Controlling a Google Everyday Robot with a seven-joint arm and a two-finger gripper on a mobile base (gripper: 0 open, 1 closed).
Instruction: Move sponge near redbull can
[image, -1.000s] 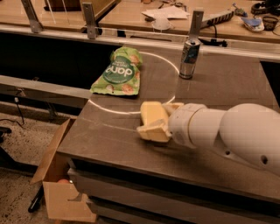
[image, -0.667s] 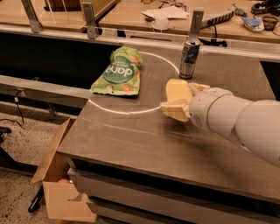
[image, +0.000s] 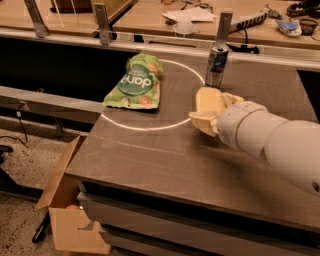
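The pale yellow sponge (image: 207, 98) is held just above the dark table (image: 165, 165), right of the middle. My gripper (image: 214, 111) is shut on the sponge, and the white arm reaches in from the lower right. The redbull can (image: 217, 65) stands upright at the back of the table, just beyond the sponge and a little to its right. No gap shows between the sponge's far end and the can's foot.
A green snack bag (image: 135, 82) lies flat at the table's back left, inside a white ring of light (image: 150, 127). A metal rail with posts (image: 223, 25) runs behind the can. An open cardboard box (image: 65, 215) sits on the floor at the lower left.
My gripper has carried the sponge from the table's middle toward the back right, closer to the can. The can and the bag have not moved.
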